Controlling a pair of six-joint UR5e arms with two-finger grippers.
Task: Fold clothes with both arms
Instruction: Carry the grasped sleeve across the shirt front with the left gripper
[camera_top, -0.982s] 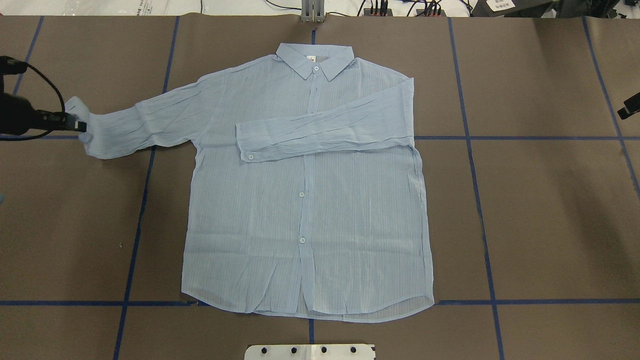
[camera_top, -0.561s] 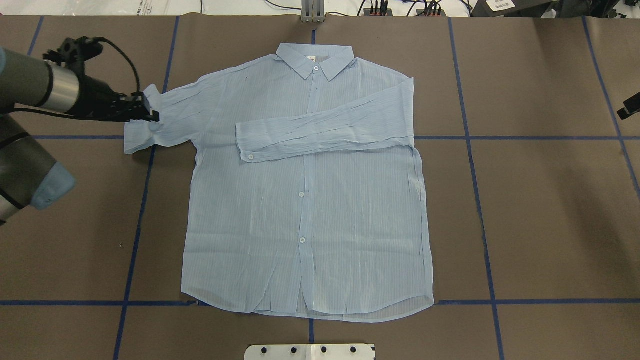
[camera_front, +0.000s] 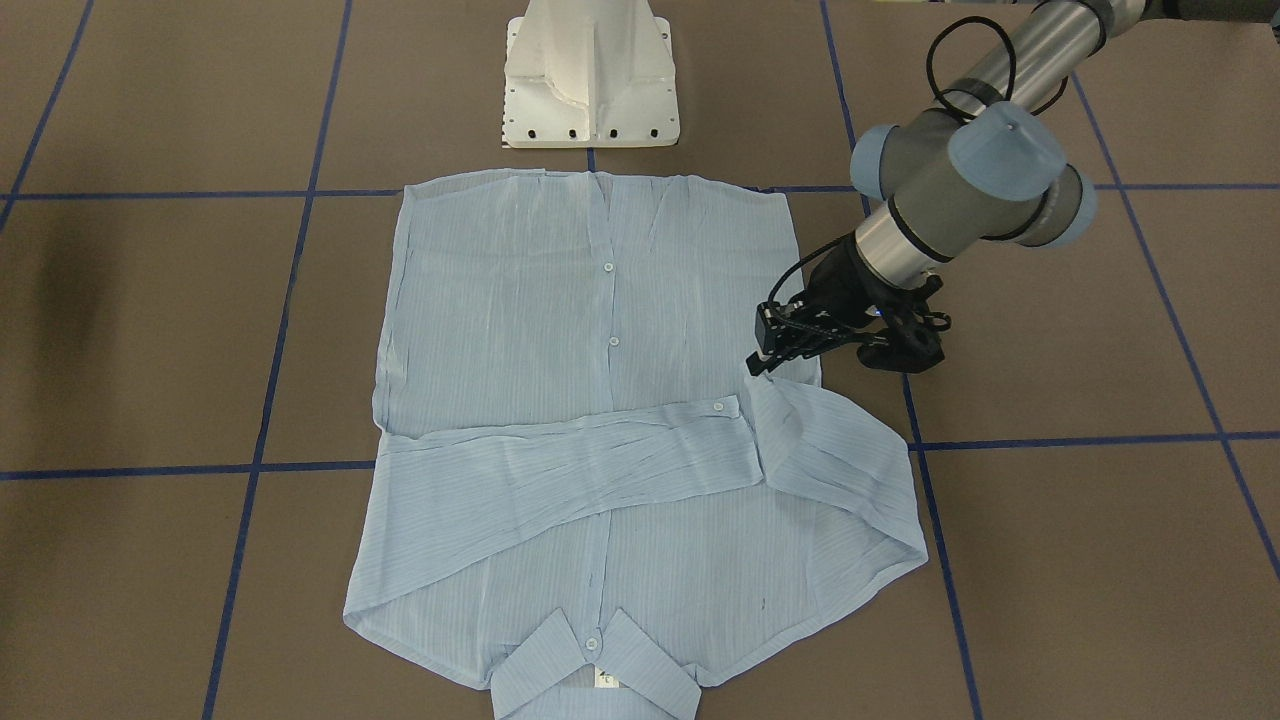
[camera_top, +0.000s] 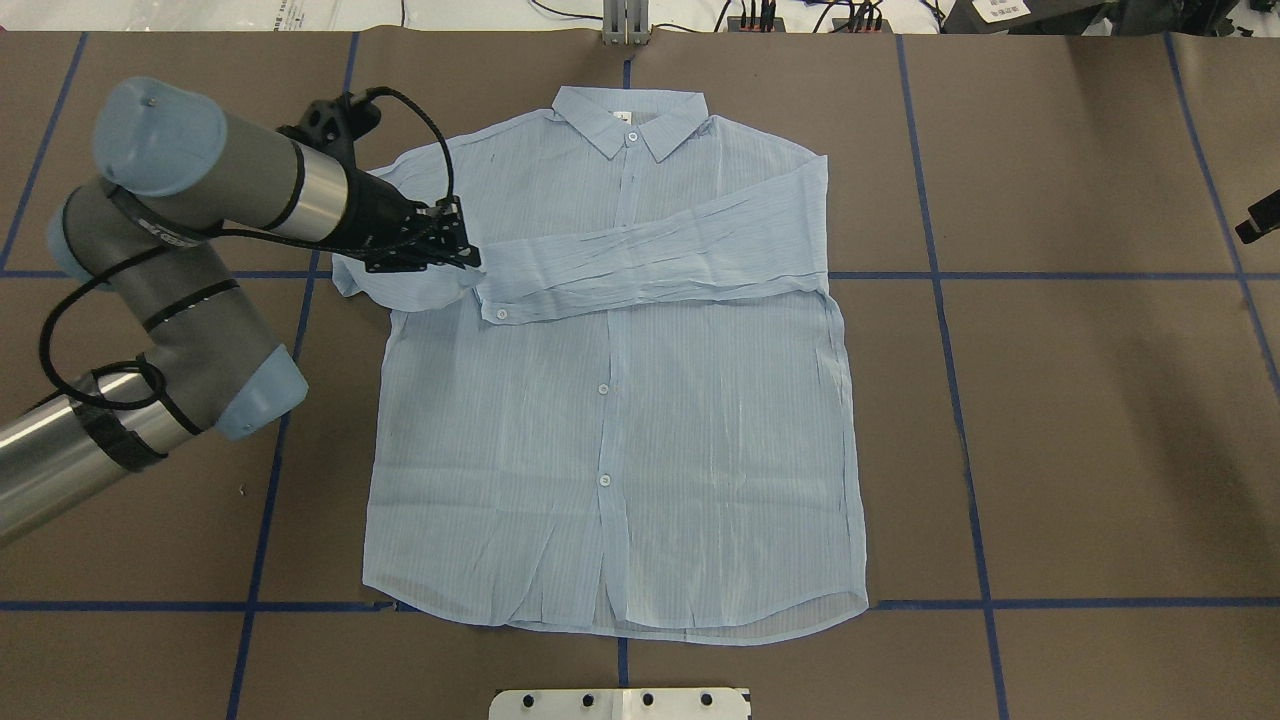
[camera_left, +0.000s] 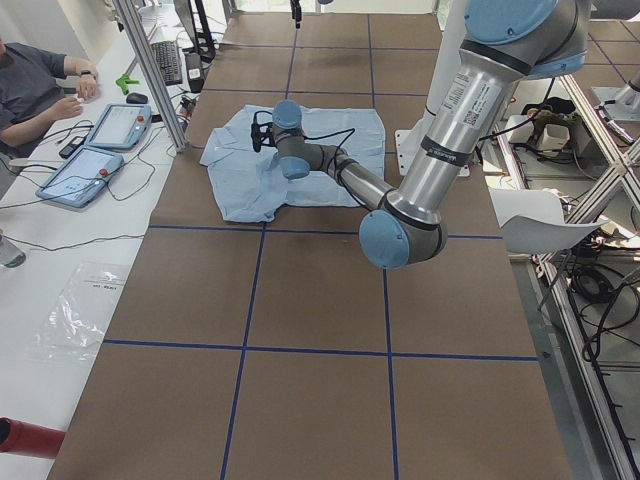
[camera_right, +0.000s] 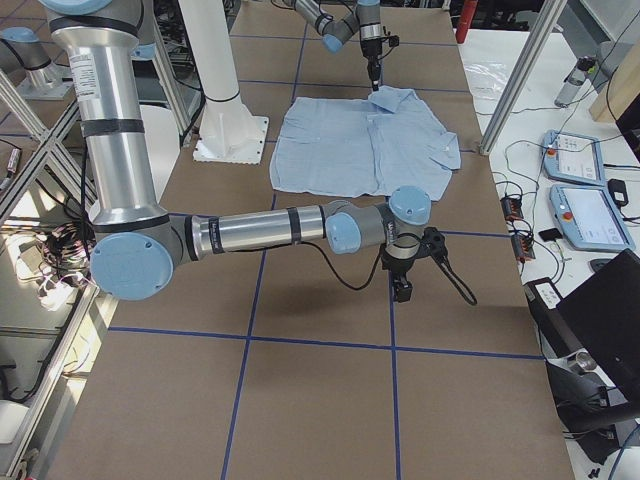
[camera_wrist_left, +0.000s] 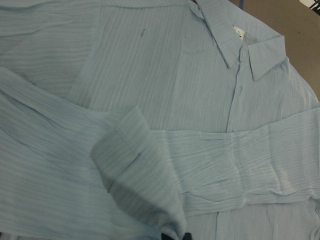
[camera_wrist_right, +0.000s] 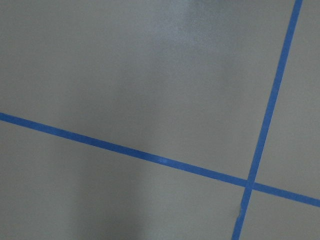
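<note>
Now the left gripper, clamped on the sleeve cuff, has swept in from out over the table to the chest of the shirt, lying flat mid-table, so the second sleeve fold looks nearly laid.
</note>
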